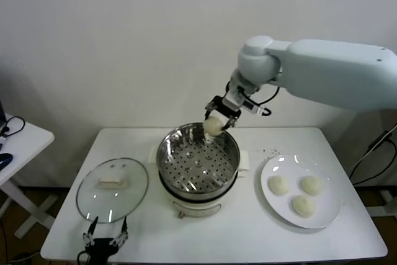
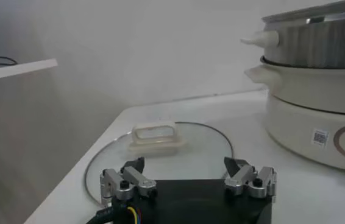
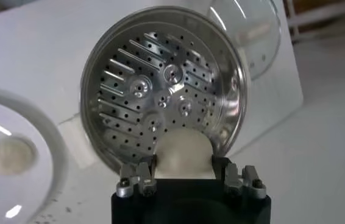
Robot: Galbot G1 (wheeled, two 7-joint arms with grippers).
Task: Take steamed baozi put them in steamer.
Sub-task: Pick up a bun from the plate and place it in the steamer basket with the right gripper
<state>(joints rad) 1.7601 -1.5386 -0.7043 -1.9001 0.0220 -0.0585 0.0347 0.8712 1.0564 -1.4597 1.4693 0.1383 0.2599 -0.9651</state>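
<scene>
My right gripper (image 1: 216,123) is shut on one off-white steamed baozi (image 3: 184,153) and holds it just above the far rim of the steamer (image 1: 166,153), a shiny perforated steel basket on a cream cooker base. In the right wrist view the basket's perforated floor (image 3: 160,97) lies below the held bun and holds nothing. Three more baozi (image 1: 278,184) (image 1: 311,185) (image 1: 303,205) rest on the white plate (image 1: 332,212) to the steamer's right. My left gripper (image 1: 105,238) waits open at the table's front left edge, near the lid.
A glass lid (image 1: 133,200) with a white handle lies flat left of the steamer. The white table (image 1: 217,240) ends close in front of the left gripper. A second white table (image 1: 22,138) stands at the far left. The wall is just behind.
</scene>
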